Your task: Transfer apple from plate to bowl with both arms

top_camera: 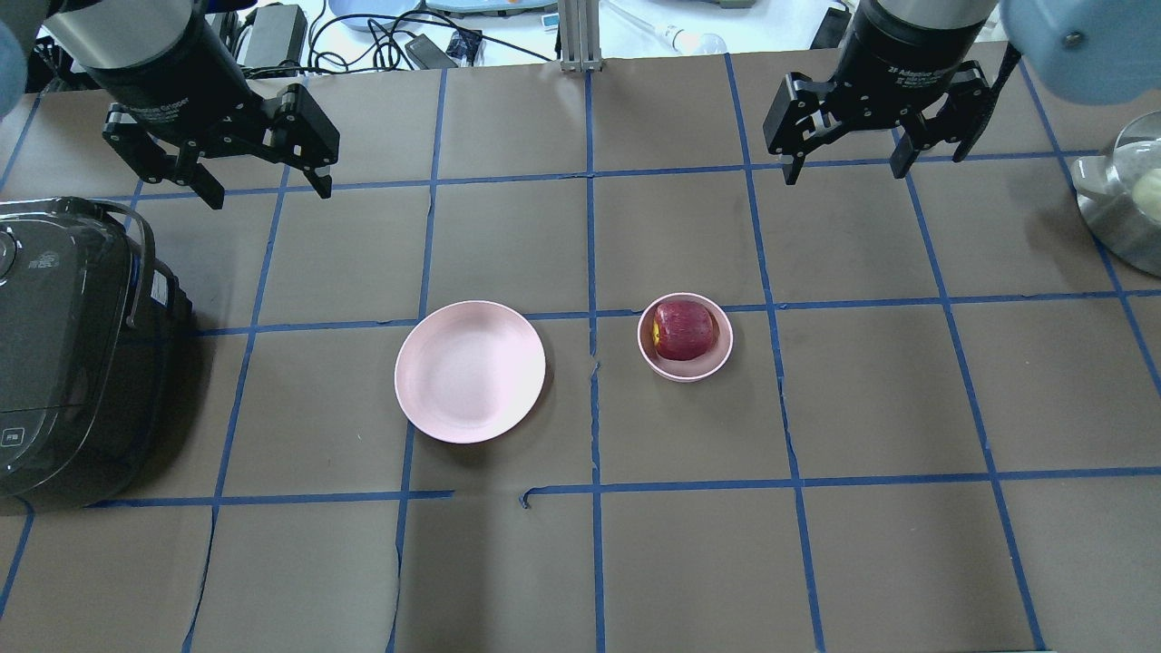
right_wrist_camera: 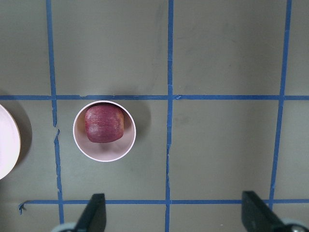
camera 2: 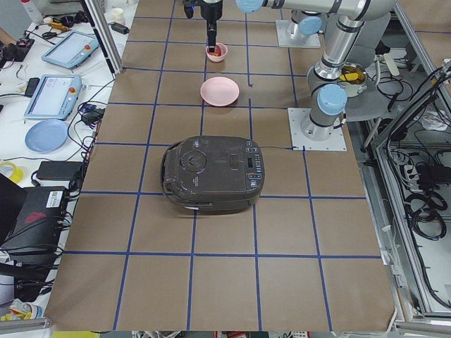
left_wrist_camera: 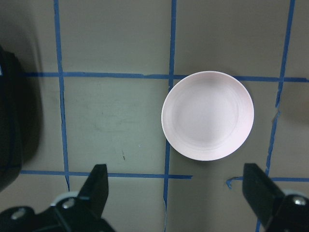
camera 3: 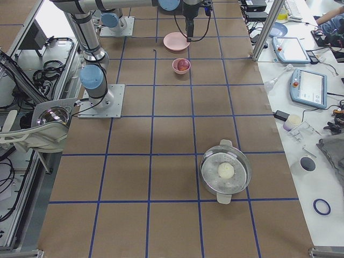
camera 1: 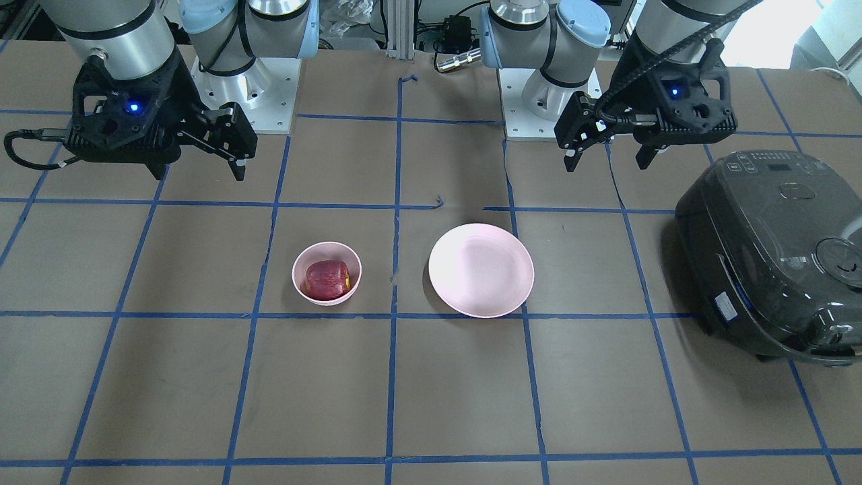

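Observation:
The dark-red apple (top_camera: 684, 330) lies inside the small deep pink bowl (top_camera: 682, 374) right of the table's middle; both also show in the front view, the apple (camera 1: 328, 279) in the bowl (camera 1: 297, 268), and in the right wrist view, the apple (right_wrist_camera: 104, 124) in the bowl (right_wrist_camera: 104, 155). The wide pink plate (top_camera: 470, 372) is empty, beside the bowl; it also shows in the front view (camera 1: 481, 270) and the left wrist view (left_wrist_camera: 207, 115). My left gripper (top_camera: 269, 195) is open and empty, high behind the plate. My right gripper (top_camera: 845, 175) is open and empty, high behind the bowl.
A dark rice cooker (top_camera: 63, 354) stands at the table's left end. A steel pot (top_camera: 1120, 199) with a pale round item in it sits at the right edge. Blue tape lines grid the brown table.

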`<move>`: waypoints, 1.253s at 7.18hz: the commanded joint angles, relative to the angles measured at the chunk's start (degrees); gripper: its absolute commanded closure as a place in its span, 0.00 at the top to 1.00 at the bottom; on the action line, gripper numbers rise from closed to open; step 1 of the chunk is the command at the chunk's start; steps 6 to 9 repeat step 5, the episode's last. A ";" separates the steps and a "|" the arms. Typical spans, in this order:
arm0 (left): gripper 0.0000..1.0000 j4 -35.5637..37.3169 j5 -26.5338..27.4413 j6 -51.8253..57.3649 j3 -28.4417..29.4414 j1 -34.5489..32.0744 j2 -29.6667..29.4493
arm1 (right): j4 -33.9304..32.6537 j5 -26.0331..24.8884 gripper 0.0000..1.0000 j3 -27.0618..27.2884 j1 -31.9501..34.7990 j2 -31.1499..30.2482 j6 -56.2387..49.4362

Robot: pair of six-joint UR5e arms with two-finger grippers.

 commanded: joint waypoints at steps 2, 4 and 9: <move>1.00 2.59 0.26 1.26 0.28 -0.15 -1.92 | 0.00 -0.03 1.00 0.00 -0.10 0.09 -0.09; 1.00 2.60 0.17 1.26 0.72 -0.24 -1.83 | 0.00 -0.03 1.00 0.00 -0.10 0.17 -0.09; 1.00 2.34 0.00 1.26 0.81 -0.24 -1.75 | 0.00 -0.03 1.00 0.00 -0.10 0.18 -0.09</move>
